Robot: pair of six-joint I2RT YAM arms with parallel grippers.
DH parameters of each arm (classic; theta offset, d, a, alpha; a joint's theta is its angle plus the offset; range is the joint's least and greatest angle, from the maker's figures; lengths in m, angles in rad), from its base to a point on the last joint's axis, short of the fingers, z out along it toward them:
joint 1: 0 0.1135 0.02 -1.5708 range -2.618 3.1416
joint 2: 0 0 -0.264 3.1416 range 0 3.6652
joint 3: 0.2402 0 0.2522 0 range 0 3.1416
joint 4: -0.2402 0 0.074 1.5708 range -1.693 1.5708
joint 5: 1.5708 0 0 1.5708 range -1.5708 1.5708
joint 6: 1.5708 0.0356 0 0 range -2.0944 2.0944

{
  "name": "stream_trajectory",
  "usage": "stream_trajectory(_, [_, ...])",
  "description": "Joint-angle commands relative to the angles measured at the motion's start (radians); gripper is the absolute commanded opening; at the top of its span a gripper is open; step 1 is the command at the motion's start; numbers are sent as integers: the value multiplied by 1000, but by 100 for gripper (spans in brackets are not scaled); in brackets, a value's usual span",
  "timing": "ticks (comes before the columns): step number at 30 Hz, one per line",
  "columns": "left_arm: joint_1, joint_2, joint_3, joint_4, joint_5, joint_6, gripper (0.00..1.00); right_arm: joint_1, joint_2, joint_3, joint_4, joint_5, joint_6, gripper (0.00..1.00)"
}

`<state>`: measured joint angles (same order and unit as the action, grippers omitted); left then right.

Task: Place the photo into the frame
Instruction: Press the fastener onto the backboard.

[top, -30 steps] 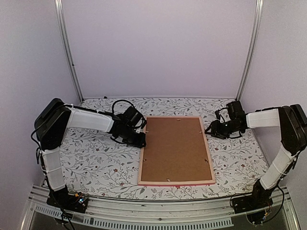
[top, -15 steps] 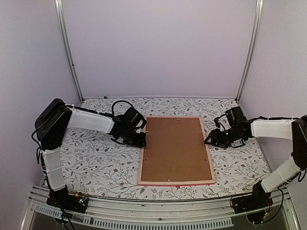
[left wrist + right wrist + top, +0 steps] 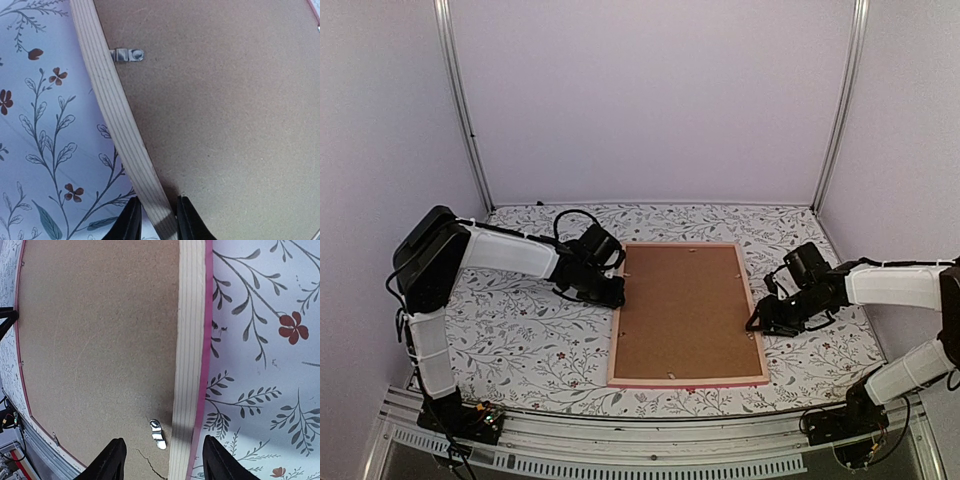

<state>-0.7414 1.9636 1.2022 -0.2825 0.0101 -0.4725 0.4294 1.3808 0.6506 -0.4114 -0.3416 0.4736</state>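
Well, on the left, we see the left gripper (image 3: 608, 293) low at the left rail of the frame (image 3: 686, 381). The frame lies face down on the flowered table (image 3: 520, 340). In the left wrist view its fingers (image 3: 131, 222) stand narrow, one on each side of the pale wooden rail and pressed close against it. We read that as a pinch on the frame to steady it. Further up that rail, a small metal tab (image 3: 127, 55) reaches from the wood onto the backing board (image 3: 685, 310).

In the middle, the brown board fills the opening inside the rails. We cannot see the photo anywhere, neither on the table nor in a gripper. Our judgement is that it lies under the board, already inside the frame, though the pictures cannot confirm that.

On the right, the right gripper (image 3: 760, 322) sits at the lower part of the right rail. Its jaws are spread wide and hold nothing. The wrist view shows the rail between them and a second tab (image 3: 158, 434) on the board just beside the wood.

So we take the step in hand to be work on the tabs that fix the board in place. The next move would need the right gripper to bring one fingertip down onto that small tab and turn it. Meanwhile the left would have to keep the frame from sliding. The tab is tiny and flat, so we expect the aim to need care.
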Motion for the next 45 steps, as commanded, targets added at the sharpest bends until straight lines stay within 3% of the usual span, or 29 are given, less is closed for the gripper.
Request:
stream_trajectory(1, [0,26,22,-19,-44,22,26,25,-38,-29,-24,18,35,54])
stream_trajectory(8, [1,37,35,-29,-41,30,26,36,-9,-40,-18,34,37,45])
stream_trajectory(24, [9,50,30,-14,-18,36,26,39,59,-11,16,53,24,40])
stream_trajectory(34, [13,55,27,-7,8,36,26,56,80,-14,8,134,5,32])
stream_trajectory(45, [14,55,16,-2,14,36,26,56,107,-9,44,85,-7,21])
